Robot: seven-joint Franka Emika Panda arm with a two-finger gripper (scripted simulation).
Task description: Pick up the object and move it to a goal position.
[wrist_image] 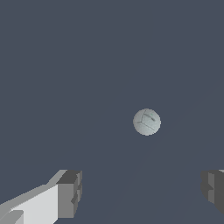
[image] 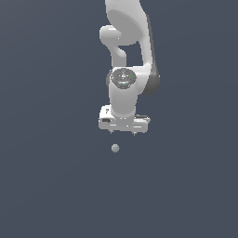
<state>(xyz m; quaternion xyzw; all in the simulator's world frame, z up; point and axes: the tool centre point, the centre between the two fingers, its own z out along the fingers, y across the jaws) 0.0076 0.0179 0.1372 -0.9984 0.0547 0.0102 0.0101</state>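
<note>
The object is a tiny pale grey-blue ball [image: 115,148] lying on the dark flat ground, alone and free of any contact. In the wrist view the ball [wrist_image: 147,122] shows faint crack-like lines on its surface. My gripper [image: 122,133] hangs above it on the white arm, slightly toward the exterior view's right of the ball. The gripper [wrist_image: 142,193] is open, its two dark fingertips [wrist_image: 70,192] far apart, with nothing between them. The ball sits ahead of the gap between the fingers, not inside it.
The white Panda arm [image: 128,56] rises behind the gripper toward the top of the exterior view. Around the ball lies only plain dark grey-blue ground [image: 56,186].
</note>
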